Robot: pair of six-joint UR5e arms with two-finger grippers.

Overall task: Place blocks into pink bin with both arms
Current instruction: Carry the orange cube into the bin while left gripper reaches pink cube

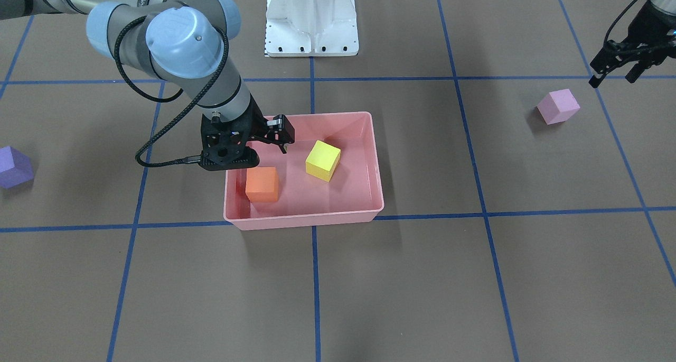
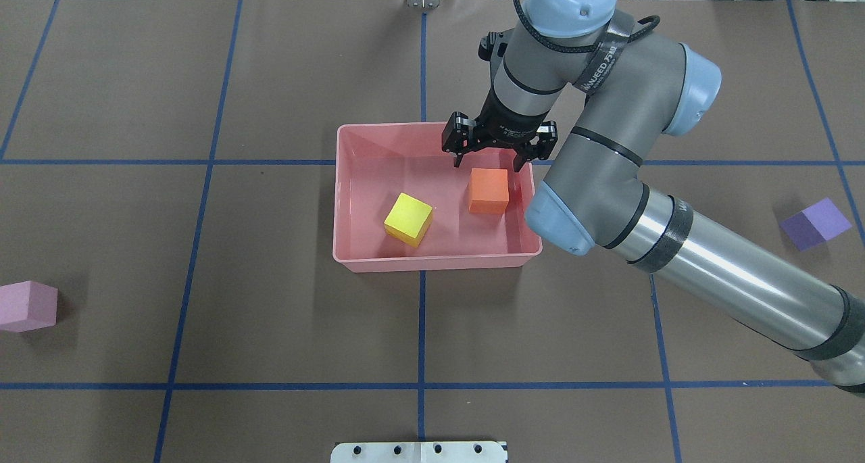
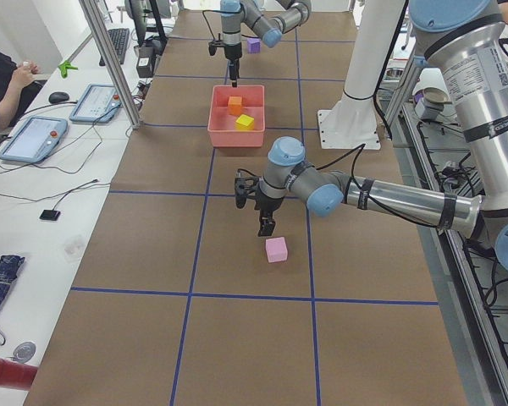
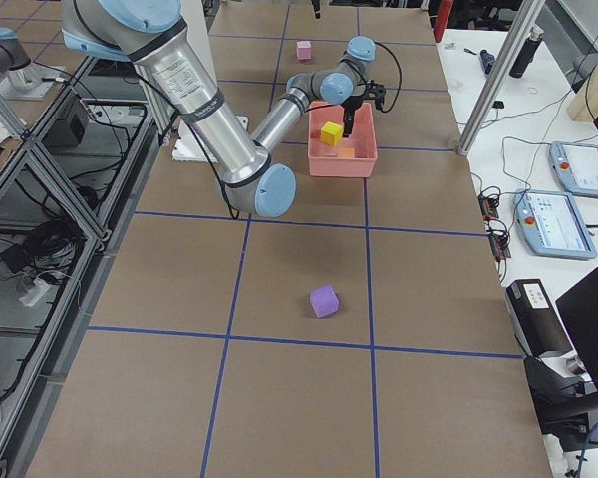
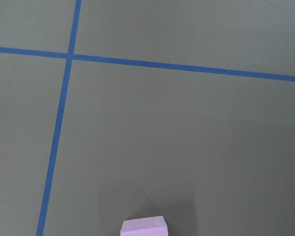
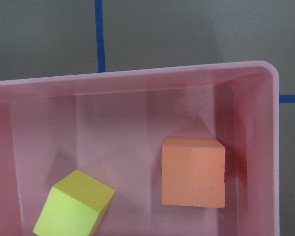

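One end effector (image 2: 490, 163) over pink bin (image 2: 432, 264)

Bright, even overhead light; soft short shadows; all views sharp.

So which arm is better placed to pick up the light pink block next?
Left. The left tool hangs open close to the light pink block, while the right tool is over the pink bin, far from it.
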